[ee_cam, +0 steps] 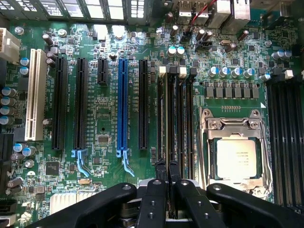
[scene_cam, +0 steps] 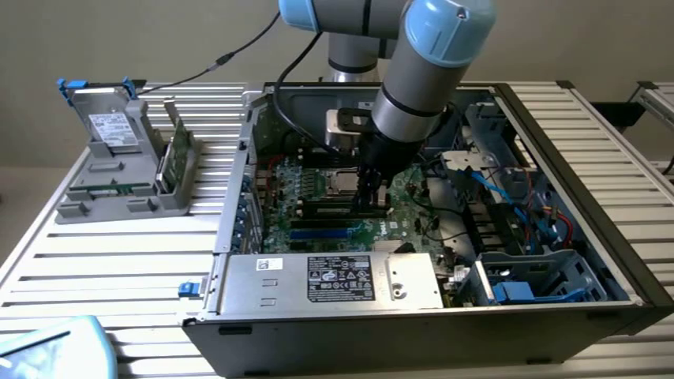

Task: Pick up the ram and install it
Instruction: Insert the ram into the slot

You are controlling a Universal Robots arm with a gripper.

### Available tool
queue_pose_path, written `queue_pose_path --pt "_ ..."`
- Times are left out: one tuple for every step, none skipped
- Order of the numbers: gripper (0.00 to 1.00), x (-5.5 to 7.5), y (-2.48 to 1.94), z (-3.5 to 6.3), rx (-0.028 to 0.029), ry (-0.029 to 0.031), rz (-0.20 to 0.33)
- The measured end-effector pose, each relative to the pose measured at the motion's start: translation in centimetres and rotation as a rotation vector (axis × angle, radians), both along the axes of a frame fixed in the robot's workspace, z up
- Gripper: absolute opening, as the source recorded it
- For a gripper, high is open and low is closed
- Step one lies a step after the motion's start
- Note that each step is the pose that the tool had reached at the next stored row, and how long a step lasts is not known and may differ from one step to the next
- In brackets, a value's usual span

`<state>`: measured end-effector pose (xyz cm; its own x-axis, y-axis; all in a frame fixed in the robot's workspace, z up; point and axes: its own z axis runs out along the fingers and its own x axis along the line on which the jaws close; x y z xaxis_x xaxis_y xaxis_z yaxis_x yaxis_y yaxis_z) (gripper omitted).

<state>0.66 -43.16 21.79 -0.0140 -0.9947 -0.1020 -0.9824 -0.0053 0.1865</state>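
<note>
Tool (ee_cam: 167, 167) nearly closed, pinching ram (ee_cam: 167, 118) edge-on over memory slots (ee_cam: 183, 118) beside CPU socket (ee_cam: 235, 159); slight skew could jam it against slot walls, maybe bending contacts.

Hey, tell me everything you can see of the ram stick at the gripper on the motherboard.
The ram shows edge-on as a long, thin dark strip, upright in the row of black memory slots beside the silver processor socket. The black gripper is shut on one end of it. Chips and label are hidden; whether it is fully seated I cannot tell.
</note>
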Motion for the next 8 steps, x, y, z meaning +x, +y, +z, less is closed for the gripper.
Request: queue_pose_path --pt "0.13 0.00 0.00 0.01 -0.0001 0.0001 0.000" --pt "0.13 0.01 0.00 0.02 -0.0002 0.0001 0.000" --pt "0.13 0.01 0.00 0.03 -0.0002 0.0002 0.000" --pt "0.13 0.01 0.00 0.04 -0.0002 0.0003 0.000" --pt "0.13 0.01 0.00 0.06 -0.0002 0.0004 0.000" --pt "0.13 0.01 0.00 0.08 -0.0003 0.0006 0.000" --pt "0.13 0.01 0.00 0.09 -0.0003 0.0006 0.000" --pt "0.13 0.01 0.00 0.09 -0.0002 0.0006 0.000"
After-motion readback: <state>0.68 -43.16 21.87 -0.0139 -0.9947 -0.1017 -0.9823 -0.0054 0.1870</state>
